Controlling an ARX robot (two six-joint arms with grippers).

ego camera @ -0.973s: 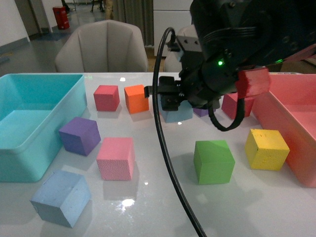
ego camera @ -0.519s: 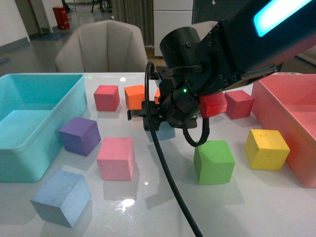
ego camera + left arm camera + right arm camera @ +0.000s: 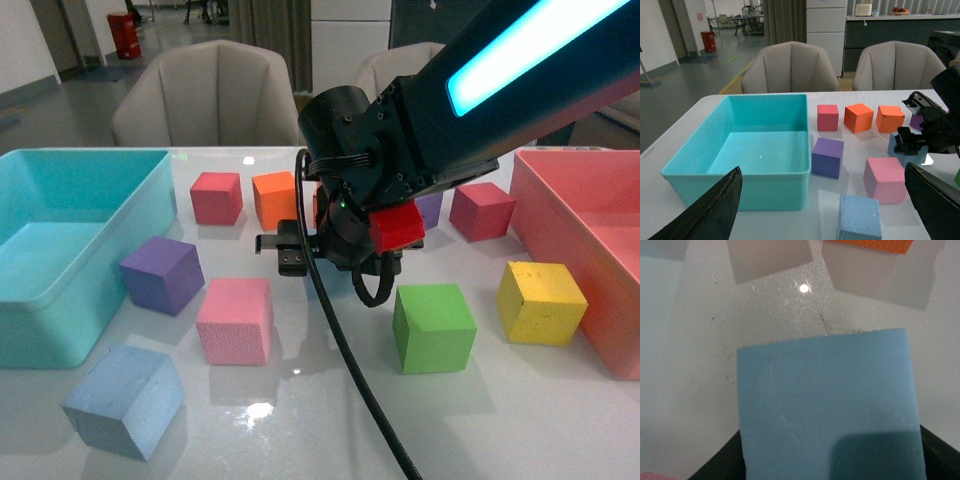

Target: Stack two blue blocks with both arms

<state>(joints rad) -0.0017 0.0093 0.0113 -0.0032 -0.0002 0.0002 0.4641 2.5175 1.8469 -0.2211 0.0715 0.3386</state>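
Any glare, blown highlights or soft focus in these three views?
Front view: a glare spot on the table near the pink block; the cyan strip on the right arm is blown out. Right wrist view: the blue block fills most of the frame, slightly soft, one corner shadowed. Left wrist view: sharp, no harsh glare.

Right hand [image 3: 291,254], blue block [image 3: 827,405] further left

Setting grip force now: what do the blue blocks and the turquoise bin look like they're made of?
Blue blocks: likely foam, with a matte finish. The near block shows a grainy, slightly rough face. The far block shows faint dents and creases. Bin: probably moulded plastic, smooth and semi-glossy, with a thin rim and a small light glint on its floor.
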